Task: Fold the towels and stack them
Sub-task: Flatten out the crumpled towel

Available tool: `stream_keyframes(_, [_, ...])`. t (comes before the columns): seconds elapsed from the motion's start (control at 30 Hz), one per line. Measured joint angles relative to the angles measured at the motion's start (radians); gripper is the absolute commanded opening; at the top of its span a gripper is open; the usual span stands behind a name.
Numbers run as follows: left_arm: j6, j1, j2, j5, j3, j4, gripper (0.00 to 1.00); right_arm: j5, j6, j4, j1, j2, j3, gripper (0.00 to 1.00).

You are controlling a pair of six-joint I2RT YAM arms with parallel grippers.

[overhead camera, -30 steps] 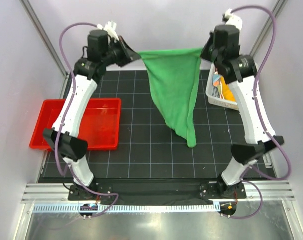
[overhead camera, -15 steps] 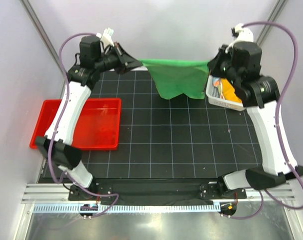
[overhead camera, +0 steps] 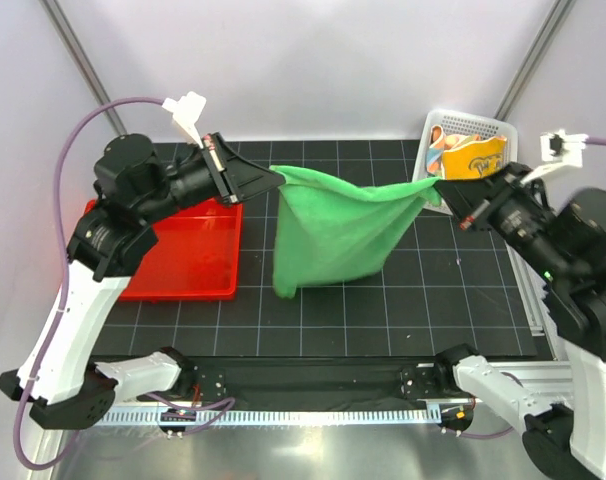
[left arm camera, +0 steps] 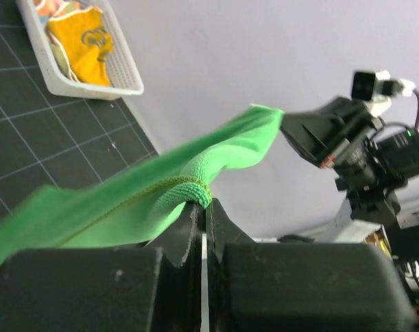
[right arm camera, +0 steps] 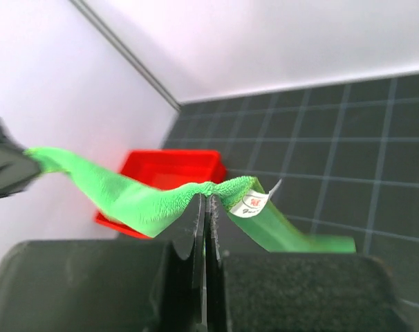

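A plain green towel (overhead camera: 333,230) hangs stretched between both grippers above the middle of the black mat, its lower part sagging toward the mat. My left gripper (overhead camera: 275,180) is shut on the towel's left corner (left arm camera: 196,188). My right gripper (overhead camera: 445,195) is shut on the right corner, where a white label (right arm camera: 249,203) sticks out. In the right wrist view the towel (right arm camera: 126,197) runs leftward from my closed jaws. A yellow towel (overhead camera: 473,158) lies crumpled in the white basket (overhead camera: 463,117).
A red tray (overhead camera: 183,250) sits on the mat's left side, under my left arm. The white mesh basket stands at the far right corner, also seen in the left wrist view as the basket (left arm camera: 92,86). Grey walls enclose the back and sides.
Both arms have drawn back from the far edge toward the near side, carrying the green towel with them. The towel now spans the mat's middle, and the basket is uncovered.
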Motion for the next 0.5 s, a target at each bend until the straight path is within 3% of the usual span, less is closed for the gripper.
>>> stream_keyframes(0.3, [-0.028, 0.000, -0.016, -0.112, 0.029, -0.080, 0.00, -0.071, 0.133, 0.138, 0.000, -0.061, -0.002, 0.01])
stream_keyframes(0.5, [0.018, 0.024, 0.113, -0.206, 0.126, -0.150, 0.00, -0.002, 0.082, 0.181, 0.000, 0.053, -0.006, 0.01])
